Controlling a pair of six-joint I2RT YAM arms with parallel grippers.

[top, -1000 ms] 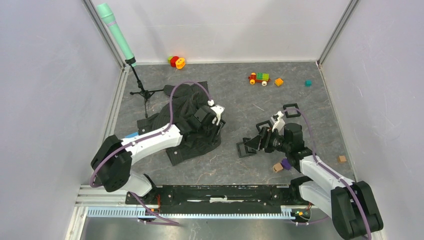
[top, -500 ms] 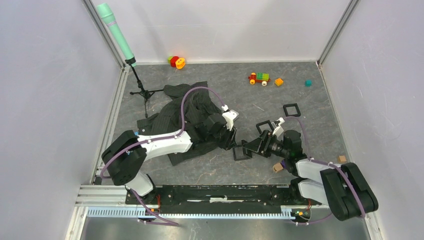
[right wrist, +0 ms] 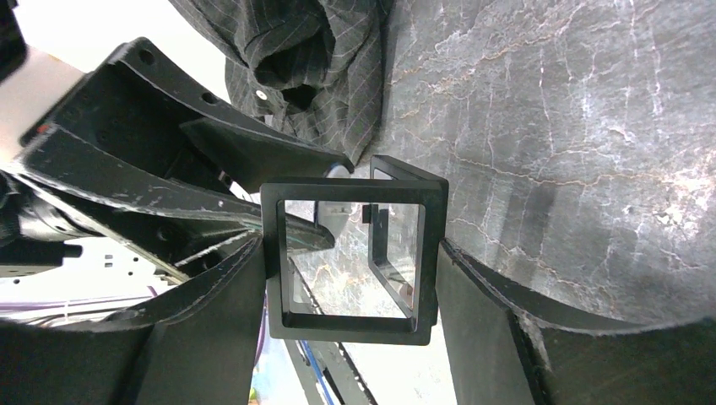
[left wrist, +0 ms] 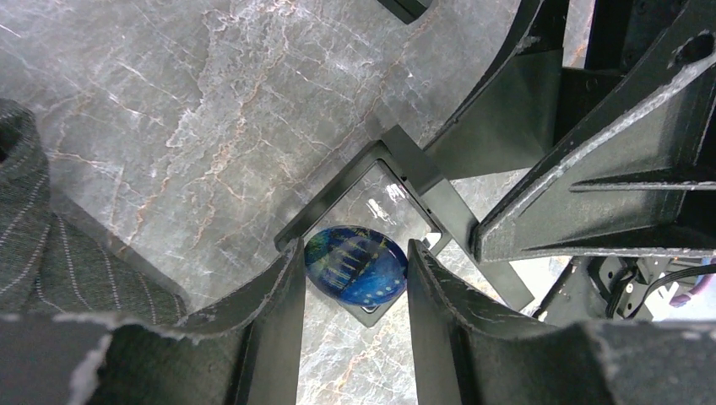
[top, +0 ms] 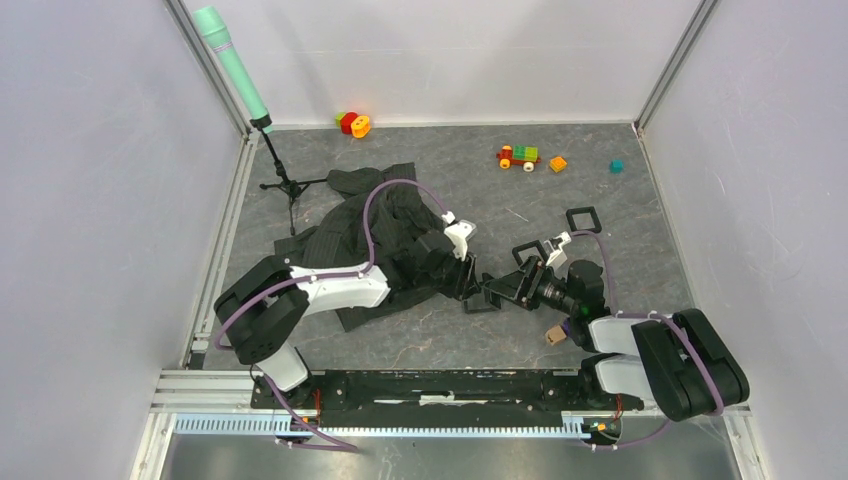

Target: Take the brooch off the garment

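The brooch point(left wrist: 356, 266), a small glossy dark-blue oval, is pinched between the fingers of my left gripper point(left wrist: 355, 253), which is shut on it. It hangs just over a black square frame point(left wrist: 405, 169). My right gripper point(right wrist: 350, 253) is shut on that frame point(right wrist: 350, 325), gripping its two sides; a second frame half stands at an angle behind it. In the top view the left gripper point(top: 470, 283) and the right gripper point(top: 500, 290) meet tip to tip, right of the garment point(top: 375, 235). The garment is a crumpled dark pinstriped shirt on the floor.
Two more black frames point(top: 583, 219) point(top: 528, 250) lie behind the right arm. A teal microphone point(top: 232, 70) on a tripod point(top: 285, 185) stands at the back left. A toy train point(top: 518, 156), orange block point(top: 558, 163), teal cube point(top: 617, 166) and red-orange toys point(top: 353, 123) line the back.
My left gripper has moved right, off the garment, to the frame in the right gripper. The right gripper has barely moved.
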